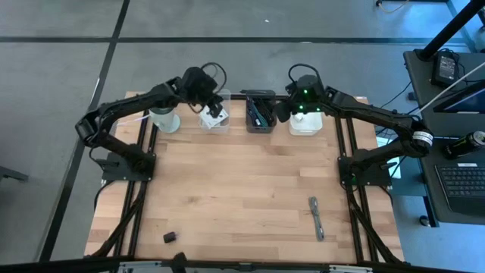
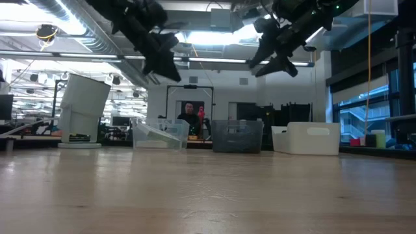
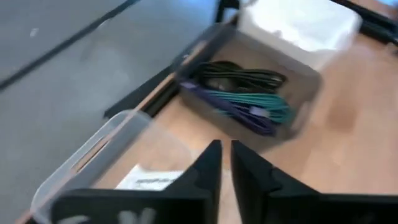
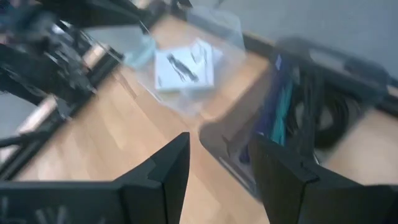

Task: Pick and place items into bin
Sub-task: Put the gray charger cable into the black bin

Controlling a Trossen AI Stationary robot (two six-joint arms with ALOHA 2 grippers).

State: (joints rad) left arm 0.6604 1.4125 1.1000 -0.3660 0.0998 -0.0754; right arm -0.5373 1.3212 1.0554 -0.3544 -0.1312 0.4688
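We count three bins in a row along the far edge of the wooden bench: a clear plastic bin at about 11 o'clock from bench centre, a grey translucent bin at 12 o'clock, and a white opaque bin at 1 o'clock. A whitish round cup stands left of the clear bin, just beside it.

Contents counted: the clear bin holds white printed cards, their number unclear to us. The grey bin holds black coiled cables together with a teal and purple bundle.

Two items lie loose on the bench, well apart: one small black block at 7 o'clock near the front edge, and one grey metal tool, slim and rigid, at 5 o'clock.

The left gripper hangs above the clear bin, its fingers nearly together with a thin gap, grasping nothing. The right gripper hangs above the near edge between the grey and white bins, fingers parted and released, nothing between them.

The middle of the bench is bare planked wood with a smooth finish, open from the bins down to the two loose items. The bins are rectangular with thin walls; the white one has a slot handle in the low view.
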